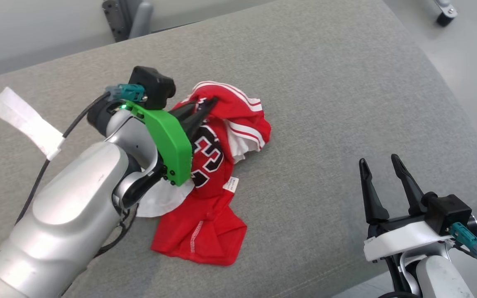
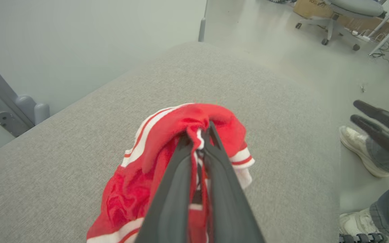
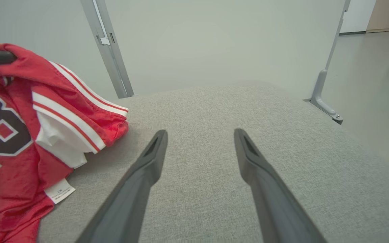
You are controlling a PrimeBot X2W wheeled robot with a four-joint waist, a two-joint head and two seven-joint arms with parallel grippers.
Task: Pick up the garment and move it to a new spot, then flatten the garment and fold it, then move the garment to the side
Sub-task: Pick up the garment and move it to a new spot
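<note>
**Item 1, garment** (image 1: 209,207): red jersey with white-and-red striped trim, a dark numeral outlined in white, and a white inner layer. It is crumpled, lying near the middle of the grey fabric-covered tabletop (image 1: 325,82). Its upper fold is raised off the surface, while the lower part rests flat towards the near edge. A small white label (image 1: 231,183) shows at mid-body.

**Item 2, left gripper** (image 1: 208,103): the fingers are drawn together on the raised top fold of the garment. In the left wrist view the gripper (image 2: 198,131) has a strip of red and white cloth pinched between its fingers, with the rest of the garment (image 2: 127,192) hanging below. A green bracket (image 1: 170,140) sits on the wrist.

**Item 3, right gripper** (image 1: 379,160): the fingers are spread wide and hold nothing. It sits over the near right part of the tabletop, well apart from the garment (in the right wrist view the gripper (image 3: 200,132) has bare grey fabric between its fingers and the garment (image 3: 12,162) at far left).

**Item 4, surroundings**: a person's pale shoe (image 2: 356,148) is on the floor beyond the tabletop edge, and an office chair (image 2: 336,13) stands farther off.
</note>
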